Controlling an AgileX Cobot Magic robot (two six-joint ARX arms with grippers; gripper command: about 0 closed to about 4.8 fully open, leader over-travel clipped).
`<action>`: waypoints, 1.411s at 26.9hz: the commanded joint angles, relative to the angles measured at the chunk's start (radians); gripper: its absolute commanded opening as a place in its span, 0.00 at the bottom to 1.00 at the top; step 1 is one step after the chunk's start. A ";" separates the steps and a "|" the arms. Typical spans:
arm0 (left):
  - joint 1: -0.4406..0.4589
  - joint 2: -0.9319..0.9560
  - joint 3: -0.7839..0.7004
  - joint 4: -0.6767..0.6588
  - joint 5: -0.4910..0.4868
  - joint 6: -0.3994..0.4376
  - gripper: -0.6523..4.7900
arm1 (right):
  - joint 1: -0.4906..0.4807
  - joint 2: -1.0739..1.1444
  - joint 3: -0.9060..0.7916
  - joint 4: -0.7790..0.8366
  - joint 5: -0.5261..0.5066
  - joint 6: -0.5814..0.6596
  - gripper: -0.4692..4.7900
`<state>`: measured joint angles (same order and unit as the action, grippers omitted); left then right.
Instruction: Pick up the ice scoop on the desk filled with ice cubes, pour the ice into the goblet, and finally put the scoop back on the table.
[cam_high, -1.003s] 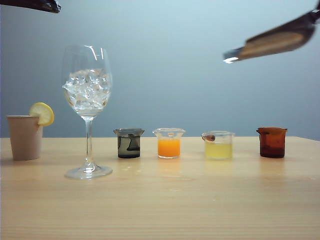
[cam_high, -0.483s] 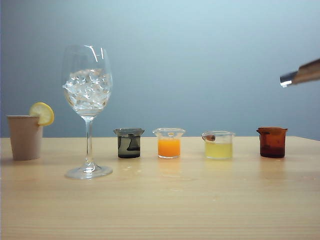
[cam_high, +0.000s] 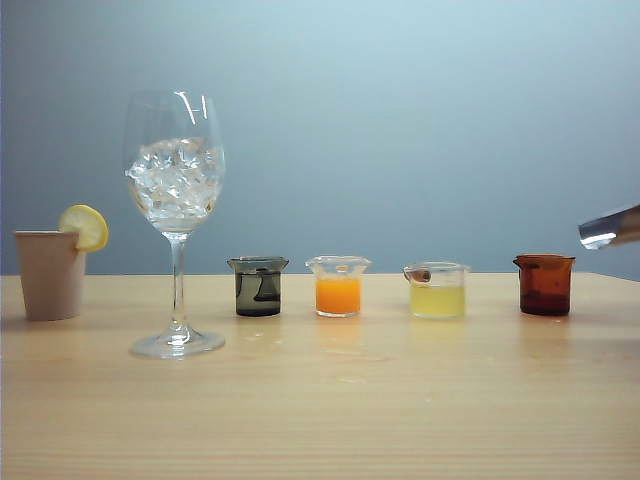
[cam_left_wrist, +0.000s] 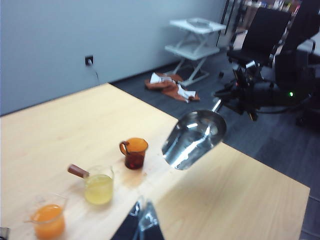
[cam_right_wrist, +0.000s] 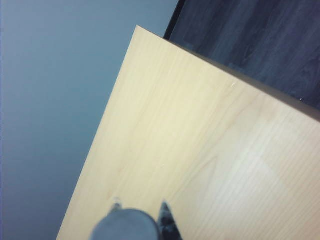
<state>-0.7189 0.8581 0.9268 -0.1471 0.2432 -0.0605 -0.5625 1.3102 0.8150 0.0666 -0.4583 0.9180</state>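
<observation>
The goblet (cam_high: 175, 215) stands at the left of the table (cam_high: 350, 410), its bowl holding a pile of ice cubes (cam_high: 176, 180). The ice scoop (cam_high: 611, 228) pokes in at the right edge of the exterior view, hanging above the tabletop. In the left wrist view the ice scoop (cam_left_wrist: 195, 137) shows an empty shiny trough beyond the beakers, carried by the black right arm. My right gripper (cam_right_wrist: 140, 207) is shut on the scoop's round handle (cam_right_wrist: 125, 227). My left gripper (cam_left_wrist: 142, 220) is shut and empty, high over the table well to the left of the yellow beaker.
A beige cup with a lemon slice (cam_high: 50, 272) stands at the far left. A row of small beakers runs across the back: grey (cam_high: 258, 288), orange (cam_high: 338, 288), yellow (cam_high: 436, 292), amber (cam_high: 545, 285). The table's edge (cam_left_wrist: 260, 165) lies close beyond the scoop.
The scoop has swung right and down, from high at the upper right to just above the amber beaker's level at the frame edge. The left gripper has left the exterior view.
</observation>
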 joint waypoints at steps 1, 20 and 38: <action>-0.046 0.026 0.007 0.001 -0.045 0.012 0.11 | 0.003 0.054 0.005 0.059 -0.020 -0.021 0.08; -0.052 0.035 0.007 -0.023 -0.046 0.084 0.11 | -0.054 0.359 0.008 0.433 -0.053 -0.129 0.08; -0.052 0.034 0.006 -0.023 -0.049 0.087 0.11 | -0.055 0.385 0.008 0.431 -0.067 -0.137 0.94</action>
<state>-0.7715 0.8944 0.9295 -0.1772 0.1967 0.0261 -0.6170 1.7008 0.8185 0.4809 -0.5270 0.7872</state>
